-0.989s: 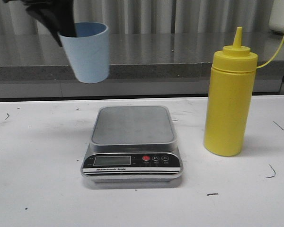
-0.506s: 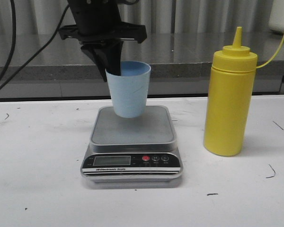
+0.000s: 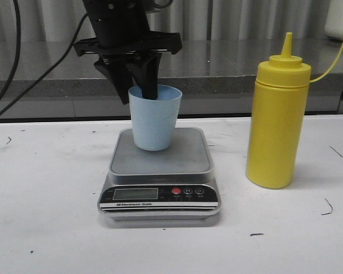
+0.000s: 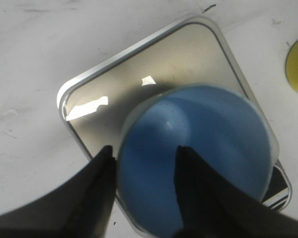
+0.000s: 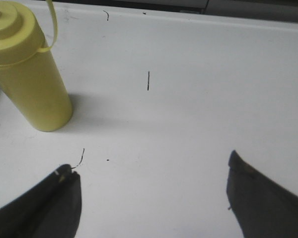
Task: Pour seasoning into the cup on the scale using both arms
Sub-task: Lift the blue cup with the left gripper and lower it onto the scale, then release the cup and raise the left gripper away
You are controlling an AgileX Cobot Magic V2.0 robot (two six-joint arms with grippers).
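Observation:
The pale blue cup [image 3: 153, 123] stands upright on the grey platform of the silver scale [image 3: 160, 162]. My left gripper [image 3: 137, 98] hangs over it, open: one finger is inside the cup and the other is outside its left wall. In the left wrist view the cup [image 4: 213, 139] sits on the scale [image 4: 139, 79], and the gripper [image 4: 145, 148] straddles the cup's wall without pinching it. The yellow seasoning bottle [image 3: 276, 125] stands to the right of the scale, uncapped nozzle up. My right gripper [image 5: 149, 161] is open over bare table, well apart from the bottle [image 5: 32, 84].
A grey stone ledge [image 3: 228, 63] runs along the back of the white table [image 3: 46, 217]. Black cables [image 3: 14, 74] hang at the back left. A white object [image 3: 340, 20] sits on the ledge at the far right, and small dark marks dot the table.
The left arm carried the cup from high on the left down onto the scale's platform. Its fingers, pinched on the rim earlier, now stand apart.

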